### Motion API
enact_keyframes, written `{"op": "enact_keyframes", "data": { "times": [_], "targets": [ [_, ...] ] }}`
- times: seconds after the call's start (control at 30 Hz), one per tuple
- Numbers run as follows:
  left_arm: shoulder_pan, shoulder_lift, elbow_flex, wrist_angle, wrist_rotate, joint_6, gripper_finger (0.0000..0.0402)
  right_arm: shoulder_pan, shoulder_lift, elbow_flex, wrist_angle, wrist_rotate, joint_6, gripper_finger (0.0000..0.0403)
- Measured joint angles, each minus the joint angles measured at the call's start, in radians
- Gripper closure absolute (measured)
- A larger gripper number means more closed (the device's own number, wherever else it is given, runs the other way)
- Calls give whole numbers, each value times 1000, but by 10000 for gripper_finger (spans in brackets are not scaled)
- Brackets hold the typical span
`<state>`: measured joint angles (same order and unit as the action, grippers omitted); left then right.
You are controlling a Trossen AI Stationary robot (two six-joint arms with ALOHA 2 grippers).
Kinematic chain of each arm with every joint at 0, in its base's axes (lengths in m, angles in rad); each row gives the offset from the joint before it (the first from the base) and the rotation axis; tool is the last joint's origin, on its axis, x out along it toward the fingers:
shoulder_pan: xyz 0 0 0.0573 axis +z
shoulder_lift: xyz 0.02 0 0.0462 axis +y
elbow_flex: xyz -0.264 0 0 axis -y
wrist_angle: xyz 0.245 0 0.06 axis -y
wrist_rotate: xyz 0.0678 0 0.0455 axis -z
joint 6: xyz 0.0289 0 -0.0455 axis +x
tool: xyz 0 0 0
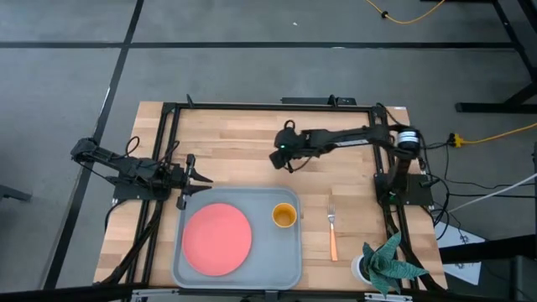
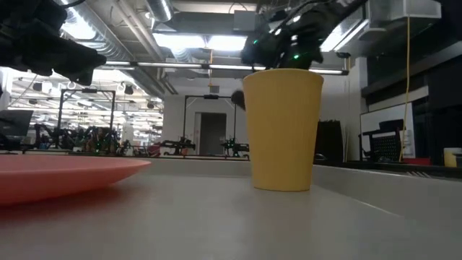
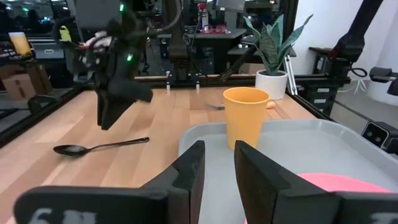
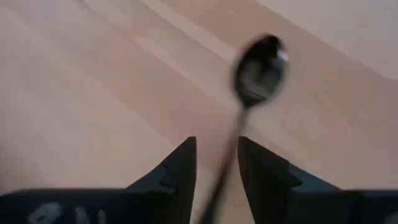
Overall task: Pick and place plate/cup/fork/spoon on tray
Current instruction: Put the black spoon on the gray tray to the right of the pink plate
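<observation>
A: High view first. Where was the tableware?

B: tray point(image 1: 289, 270) sat low center on the wooden table point(image 1: 243, 138). plate point(image 1: 216, 237) lay flat in its left half, cup point(image 1: 284, 216) stood upright in the tray's upper right corner. fork point(image 1: 332, 230) was on the bare wood just right of the tray, tines toward the top of the frame. potted plant point(image 1: 388, 262) at lower right.

A: Spoon?

B: Hard to see from above, the arm covered it. Left wrist view had the spoon point(image 3: 99, 147) flat on the wood at left of frame, outside the tray. Right wrist view showed its bowl upper center point(image 4: 261, 68), handle running down between the fingers point(image 4: 180, 171).

A: Right gripper?

B: right gripper point(image 1: 282, 159) hung over the table beyond the tray's upper edge, center frame. Fingers stood apart with the handle on the table below them.

A: Left?

B: left gripper point(image 1: 195, 179) waited at the tray's upper left corner, fingers point(image 3: 186, 177) apart, nothing between them.

A: Low view?

B: Cup point(image 2: 282, 128) upright at center, plate edge at left.
</observation>
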<state>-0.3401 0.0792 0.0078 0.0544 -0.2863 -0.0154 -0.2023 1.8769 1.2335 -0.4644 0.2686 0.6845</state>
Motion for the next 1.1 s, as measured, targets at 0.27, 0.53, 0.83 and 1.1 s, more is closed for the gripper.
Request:
{"op": "enact_keyframes", "data": {
  "times": [0.27, 0.53, 0.83, 1.1],
  "targets": [
    [0, 0, 0, 0, -2, 1, 321, 27, 104, 98, -131, 51, 65, 282],
    [0, 0, 0, 0, -7, 1, 321, 30, 118, 98, -129, 51, 65, 282],
    [0, 0, 0, 0, -8, 1, 321, 7, 136, 72, -41, 20, 17, 282],
    [0, 0, 0, 0, -8, 1, 321, 8, 155, 69, -32, 76, 19, 282]
  ]
}}
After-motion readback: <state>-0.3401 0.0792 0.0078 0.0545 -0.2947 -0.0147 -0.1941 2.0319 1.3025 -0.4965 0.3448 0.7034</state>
